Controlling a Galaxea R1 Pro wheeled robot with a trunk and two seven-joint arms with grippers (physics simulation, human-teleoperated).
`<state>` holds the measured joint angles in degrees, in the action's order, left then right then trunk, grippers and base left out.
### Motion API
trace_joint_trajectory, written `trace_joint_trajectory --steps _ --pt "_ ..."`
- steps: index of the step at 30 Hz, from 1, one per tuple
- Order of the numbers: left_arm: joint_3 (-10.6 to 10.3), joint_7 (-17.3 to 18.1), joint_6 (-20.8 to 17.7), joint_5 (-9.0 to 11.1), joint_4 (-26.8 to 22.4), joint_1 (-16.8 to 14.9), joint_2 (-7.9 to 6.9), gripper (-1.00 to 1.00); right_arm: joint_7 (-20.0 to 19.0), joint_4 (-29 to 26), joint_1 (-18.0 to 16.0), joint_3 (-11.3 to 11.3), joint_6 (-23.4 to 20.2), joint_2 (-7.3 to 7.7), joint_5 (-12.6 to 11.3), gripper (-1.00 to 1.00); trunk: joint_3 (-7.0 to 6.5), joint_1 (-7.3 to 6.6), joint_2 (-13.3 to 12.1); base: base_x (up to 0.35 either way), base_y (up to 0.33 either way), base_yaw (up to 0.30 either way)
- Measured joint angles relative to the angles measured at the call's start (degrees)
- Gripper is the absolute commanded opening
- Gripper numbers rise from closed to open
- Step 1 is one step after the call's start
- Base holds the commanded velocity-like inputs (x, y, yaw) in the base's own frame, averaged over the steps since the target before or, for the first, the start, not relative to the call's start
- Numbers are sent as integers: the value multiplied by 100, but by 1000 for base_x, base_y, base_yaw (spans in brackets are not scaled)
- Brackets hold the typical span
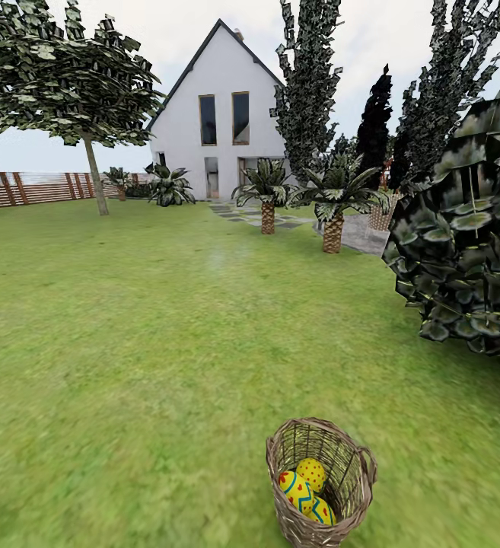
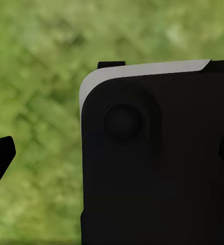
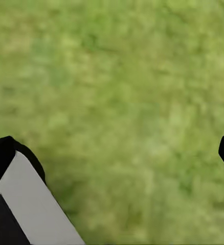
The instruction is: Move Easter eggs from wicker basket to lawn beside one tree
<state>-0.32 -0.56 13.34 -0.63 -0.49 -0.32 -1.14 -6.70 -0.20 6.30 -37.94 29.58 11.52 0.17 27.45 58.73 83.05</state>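
Observation:
The wicker basket [image 1: 322, 481] stands on the lawn [image 1: 166, 342] at the near edge of the head view, a little right of centre. Inside it lie three yellow Easter eggs: one with red dots [image 1: 311, 472], one with red hearts and a blue zigzag [image 1: 297, 491], and one with blue stripes [image 1: 323, 511]. A tree [image 1: 95, 183] with a grey-brown trunk and high leaves stands far off at the back left. My left gripper [image 2: 114, 155] is open over grass, beside a black part of the robot's body. My right gripper [image 3: 114, 153] is open above bare grass, holding nothing.
A big dark leafy bush [image 1: 470, 251] crowds the right side, close to the basket. Two short palms [image 1: 268, 198] [image 1: 333, 213] and a white house [image 1: 219, 122] lie ahead. A slatted brown fence [image 1: 36, 188] closes the back left. Wide grass stretches left and ahead.

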Motion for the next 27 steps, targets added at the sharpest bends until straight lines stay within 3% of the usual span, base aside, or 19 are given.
trace_joint_trajectory --steps 2,5,6,8,9,11,14,17,18,20,21,27 --pt "-1 0 0 0 0 0 0 100 -225 -156 2 -4 45 3 -7 100 0 0 0 0 0 0" --pt "-4 0 0 0 0 0 0 100 -1174 -627 59 -129 229 9 -61 100 0 0 0 0 0 0" --pt "-3 0 0 0 0 0 0 100 -1767 -900 197 -366 300 2 -139 100 0 0 0 0 0 0" --pt "-4 0 0 0 0 0 0 100 -2350 -1204 376 -754 346 -13 -286 100 0 0 0 0 0 0" --pt "-2 0 0 0 -1 0 0 100 -2851 -1534 523 -1174 366 -31 -427 100 0 0 0 0 0 0" --pt "-3 0 0 0 0 0 0 100 -3505 -2061 666 -1684 377 -85 -575 100 0 0 0 0 0 0" --pt "-4 0 0 0 0 0 0 100 -3991 -2606 780 -1972 258 -219 -658 100 0 0 0 0 0 0" --pt "-4 0 0 0 0 0 0 100 -4382 -3754 933 -2180 -186 -589 -705 100 0 0 0 0 0 0" --pt "-6 0 0 0 0 0 0 100 -4445 -4243 979 -2243 -299 -820 -704 100 0 0 0 0 0 0" --pt "-6 0 0 0 0 0 0 100 -4479 -4696 1011 -2362 -379 -1068 -701 100 0 0 0 0 0 0" --pt "-6 0 0 0 -1 0 0 100 -4498 -5065 1031 -2505 -420 -1264 -693 100 0 0 0 0 0 0" --pt "-4 0 0 0 0 0 0 100 -4533 -5786 1064 -2816 -498 -1699 -676 100 0 0 0 0 0 0"
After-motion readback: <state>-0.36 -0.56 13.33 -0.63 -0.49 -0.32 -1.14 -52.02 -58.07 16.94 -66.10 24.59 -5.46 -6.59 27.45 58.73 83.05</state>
